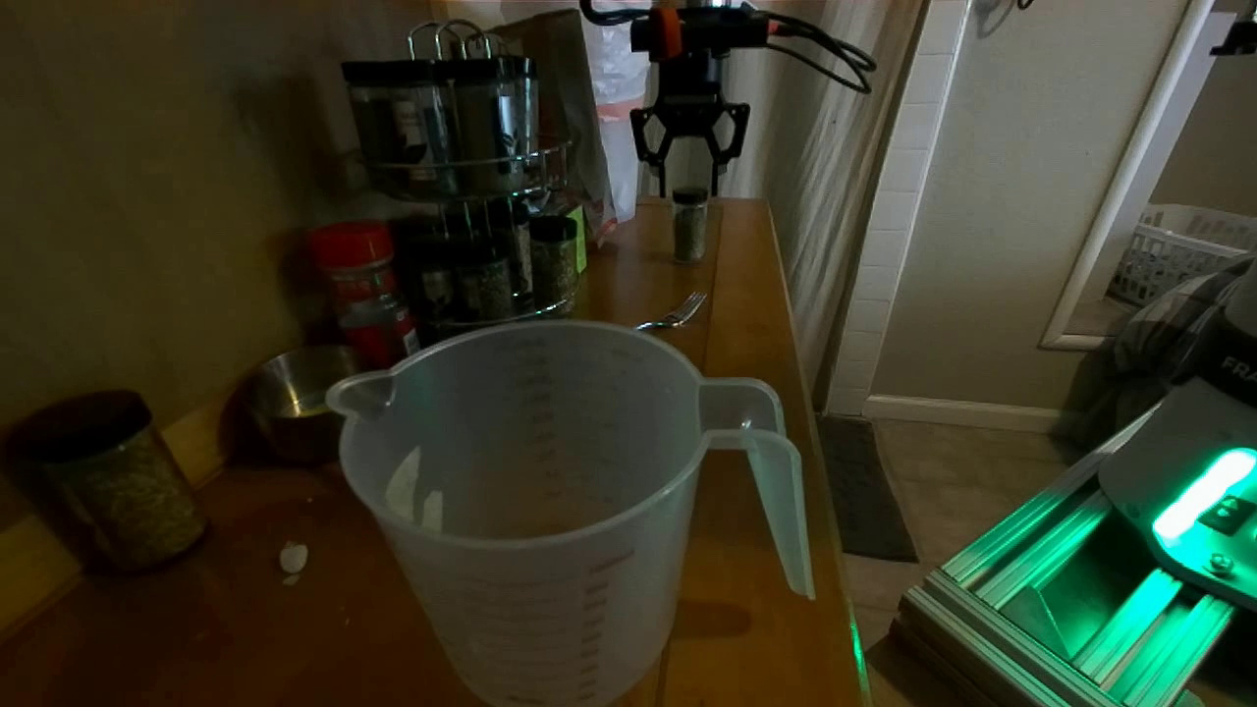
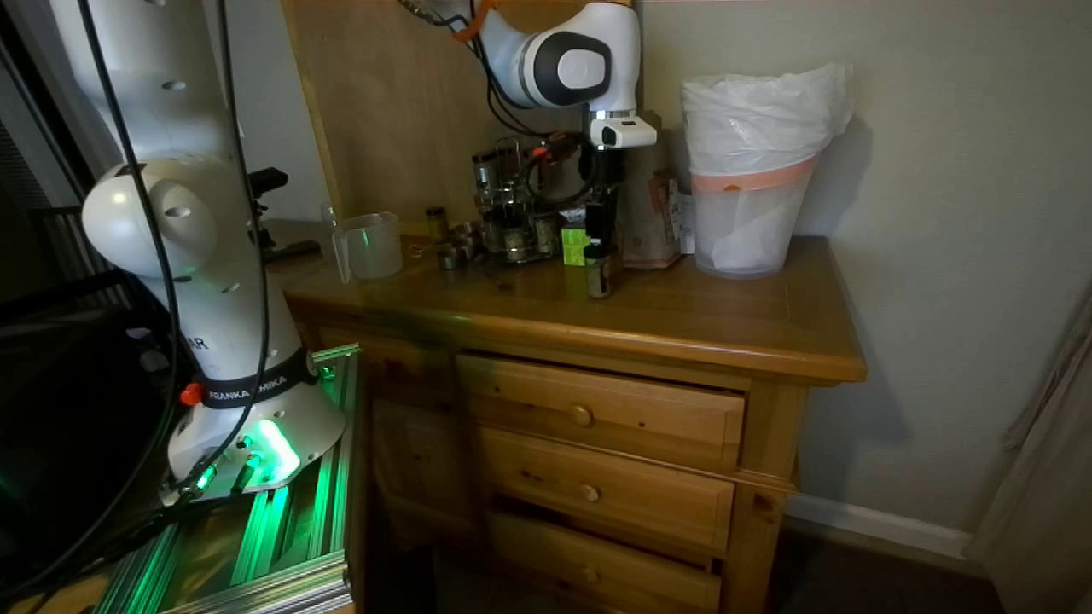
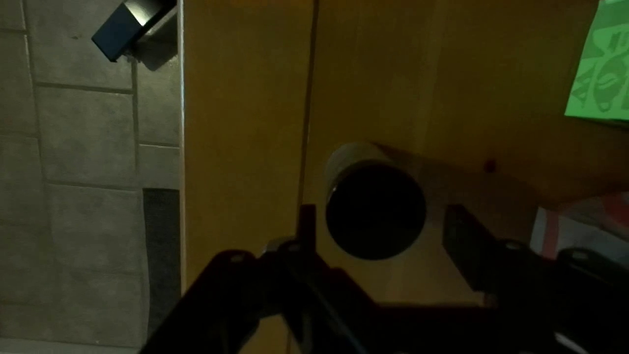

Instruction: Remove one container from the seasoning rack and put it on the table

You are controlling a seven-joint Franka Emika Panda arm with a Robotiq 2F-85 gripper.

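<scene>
Directly below the gripper [image 1: 688,185], the container [image 1: 690,236] stands upright on the table [image 2: 734,311], a slim see-through cylinder with speckled grey-green contents and a round black lid [image 3: 376,216]. The tabletop is brown wood, smooth and faintly shiny, with a straight seam just beside the container. The fingers [image 3: 307,226] are spread wider than the lid, one on either side; the wrist view shows a gap at both sides, so they neither hold nor touch it. Whether their tips reach down to lid level is hard to tell. Well apart is the seasoning rack [image 1: 457,199], round wire tiers carrying dark-topped jars. A printed green box [image 3: 599,73] is cut off in the wrist view. In an exterior view, a translucent plastic jug [image 1: 520,599] hides the handle end of a silvery fork [image 1: 680,314].
</scene>
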